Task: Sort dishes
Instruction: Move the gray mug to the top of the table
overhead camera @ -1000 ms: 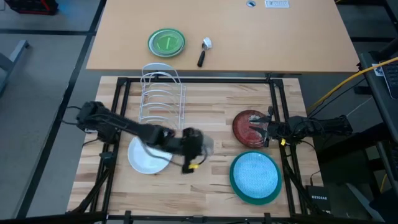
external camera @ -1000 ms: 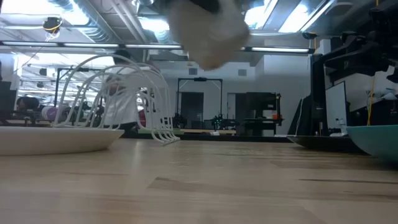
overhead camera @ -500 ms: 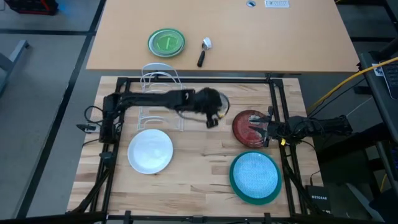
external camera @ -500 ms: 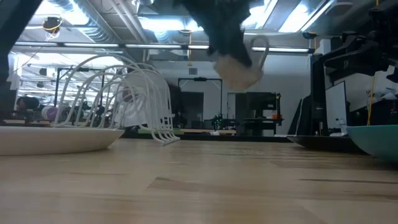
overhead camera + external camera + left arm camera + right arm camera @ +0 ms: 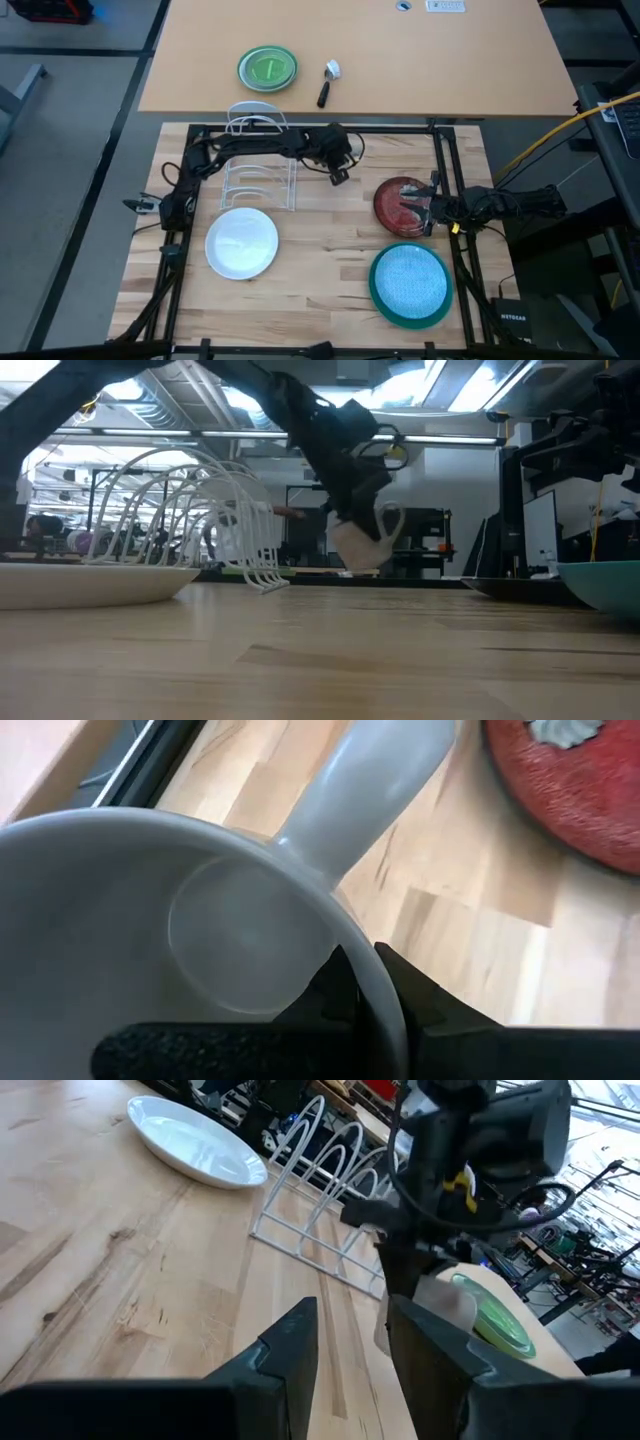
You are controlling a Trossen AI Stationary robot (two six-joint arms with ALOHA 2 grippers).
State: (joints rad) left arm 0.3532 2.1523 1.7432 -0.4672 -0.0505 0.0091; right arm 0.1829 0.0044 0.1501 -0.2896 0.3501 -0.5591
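My left gripper [image 5: 338,158] is stretched to the table's far middle, just right of the white wire rack [image 5: 260,160], and is shut on the small grey mug [image 5: 358,542]. The mug hangs a little above the wood in the low view. My right gripper [image 5: 430,208] is open at the right rim of the dark red patterned plate [image 5: 400,203]. The white plate [image 5: 242,243] lies flat at the near left. The light blue plate [image 5: 408,278] lies inside the teal plate [image 5: 378,300] at the near right. My left gripper holds the mug by its rim [image 5: 378,982], close beside the handle [image 5: 372,780]. One finger [image 5: 335,990] is inside the mug and one [image 5: 415,1005] outside. The fingers come from above, slanting down. The mug hangs below them, tilted, clear of the table.
A bright green plate [image 5: 268,68] and a small scoop-like tool [image 5: 328,82] lie on the farther table beyond the black frame. The rack's loops stand close left of the mug. Bare wood lies between the rack, the white plate and the red plate.
My left gripper has carried the mug from beside the white plate at the near middle toward the table's far edge and a little right, past the rack's right end. The mug has stayed in the hold and now sits lower in the low view.
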